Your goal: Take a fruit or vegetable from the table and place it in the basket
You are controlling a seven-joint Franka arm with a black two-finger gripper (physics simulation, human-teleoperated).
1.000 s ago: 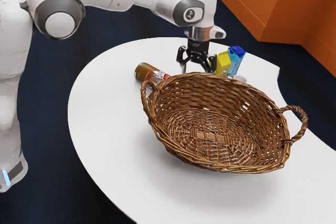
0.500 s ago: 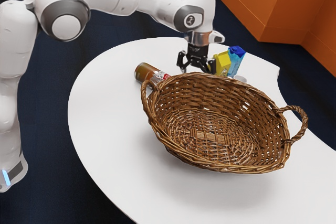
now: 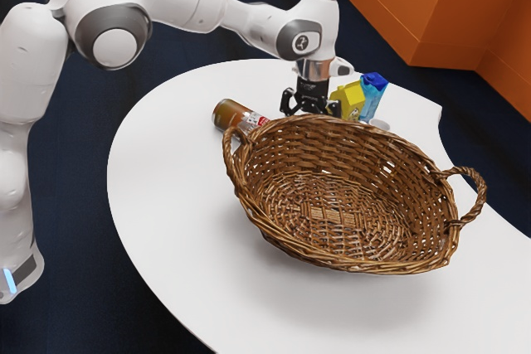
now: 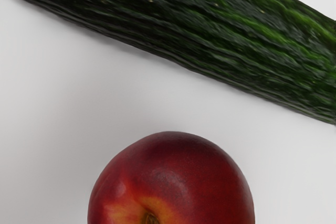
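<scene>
Round red-and-yellow nectarine [image 4: 178, 177], on white bench [image 3: 166, 205] beneath black pincer [image 3: 310, 111], stem hollow [image 4: 150, 217] upward, partly cut off in wrist view, long green cucumber [image 4: 178, 24] near — pincer spread apart, tips hidden behind brown wicker basket [image 3: 348, 137]

Pretty bright, even light on the counter [image 3: 166, 196] — soft shadow under the basket [image 3: 332, 155], faint sheen on the fruit [image 4: 173, 182].

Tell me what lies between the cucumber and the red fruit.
Bare white tabletop lies between the cucumber and the red fruit; the wrist view shows it.
</scene>
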